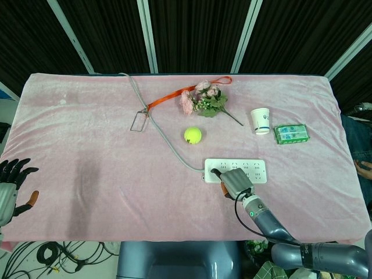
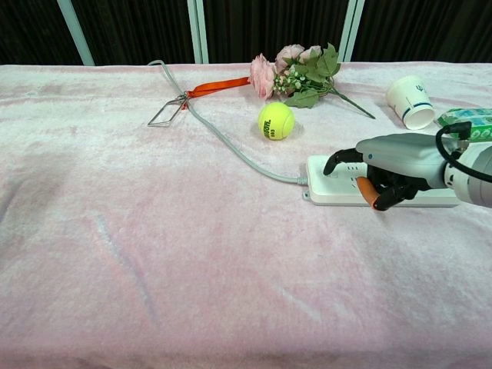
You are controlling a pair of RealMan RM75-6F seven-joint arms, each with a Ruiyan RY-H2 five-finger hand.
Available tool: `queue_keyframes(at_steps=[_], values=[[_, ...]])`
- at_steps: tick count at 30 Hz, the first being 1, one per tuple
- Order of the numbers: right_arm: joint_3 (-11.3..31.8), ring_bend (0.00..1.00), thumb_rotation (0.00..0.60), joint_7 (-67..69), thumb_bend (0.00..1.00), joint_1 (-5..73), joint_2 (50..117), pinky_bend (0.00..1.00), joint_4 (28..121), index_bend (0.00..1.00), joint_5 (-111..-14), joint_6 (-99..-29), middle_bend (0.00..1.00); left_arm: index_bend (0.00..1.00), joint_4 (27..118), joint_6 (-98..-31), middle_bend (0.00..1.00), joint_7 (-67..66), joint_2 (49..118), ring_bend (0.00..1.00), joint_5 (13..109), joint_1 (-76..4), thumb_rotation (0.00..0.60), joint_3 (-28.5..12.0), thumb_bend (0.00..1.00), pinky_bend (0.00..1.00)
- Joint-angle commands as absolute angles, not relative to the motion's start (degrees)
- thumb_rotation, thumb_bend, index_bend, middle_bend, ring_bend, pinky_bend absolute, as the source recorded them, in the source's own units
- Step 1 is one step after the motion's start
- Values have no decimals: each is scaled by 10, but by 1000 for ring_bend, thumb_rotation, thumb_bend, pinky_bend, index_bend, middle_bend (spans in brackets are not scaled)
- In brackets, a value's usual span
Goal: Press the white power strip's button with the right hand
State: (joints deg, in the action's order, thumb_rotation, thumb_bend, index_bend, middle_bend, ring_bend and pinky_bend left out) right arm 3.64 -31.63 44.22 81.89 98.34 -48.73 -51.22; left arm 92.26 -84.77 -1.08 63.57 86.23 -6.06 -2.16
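The white power strip (image 1: 253,169) (image 2: 329,192) lies flat on the pink cloth, right of centre, with its grey cable (image 1: 168,142) running off to the back left. My right hand (image 1: 233,181) (image 2: 393,164) hovers over the strip's left half, one dark finger stretched out and the others curled under. That fingertip (image 2: 332,164) rests on the strip's left end, covering the button there. Far off at the table's left front edge, my left hand (image 1: 10,185) holds nothing, its fingers spread.
A yellow tennis ball (image 1: 192,135) (image 2: 275,121) sits just behind the strip. Further back are a bunch of pink flowers (image 1: 203,100), an orange strap with a metal clip (image 1: 174,97), a paper cup (image 1: 261,121) and a green packet (image 1: 291,134).
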Motion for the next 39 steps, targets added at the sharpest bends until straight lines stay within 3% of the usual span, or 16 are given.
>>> queue_keyframes(at_steps=[1,19,31,39], values=[[35,1000,600,-316,811,444,817,1000,984,212,-485,-511,971,250,923,-848,106,-11,636,43,862,-61,600,-22,366,28],[25,1000,600,-308,811,449,808,1000,982,221,-474,-509,971,250,925,-847,107,-17,637,43,860,-61,600,-22,366,28],[7,1000,600,-341,812,465,806,1000,981,455,-445,-505,971,250,925,-847,106,-16,636,43,860,-60,600,-23,366,28],[-6,1000,600,-381,811,478,809,1000,988,439,-413,-519,971,250,926,-847,106,-17,636,43,860,-60,600,-23,366,29]])
